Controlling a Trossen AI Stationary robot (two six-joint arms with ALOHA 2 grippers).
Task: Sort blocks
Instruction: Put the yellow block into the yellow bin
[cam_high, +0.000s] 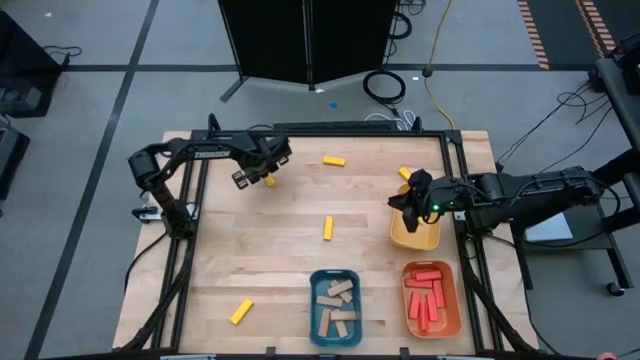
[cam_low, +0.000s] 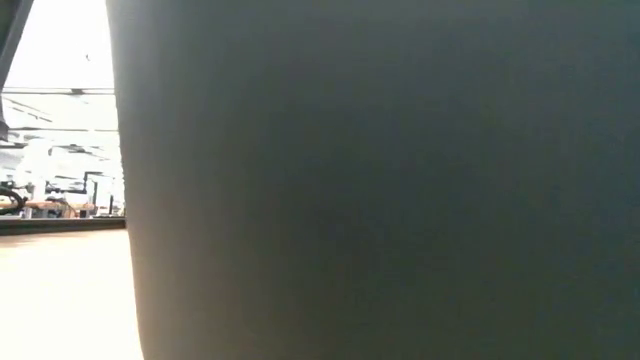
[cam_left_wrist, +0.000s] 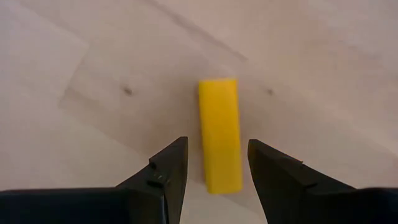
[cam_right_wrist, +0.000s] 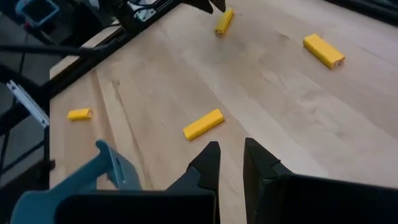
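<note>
Left gripper (cam_high: 262, 178) sits in the upper left of the high view, fingers spread with a yellow block (cam_left_wrist: 220, 134) lying flat on the table (cam_high: 280, 250) between them, not pinched that I can see. Right gripper (cam_high: 409, 204) is clenched on nothing, hovering over the yellow tray (cam_high: 414, 238) at right of center. Other yellow blocks are scattered around: one top center (cam_high: 334, 160), one mid-table (cam_high: 328, 228), one lower left (cam_high: 241, 312), while the blue tray (cam_high: 334, 308) holds tan blocks (cam_high: 335, 305) and the orange tray (cam_high: 432, 299) holds red ones (cam_high: 425, 297) along the bottom.
</note>
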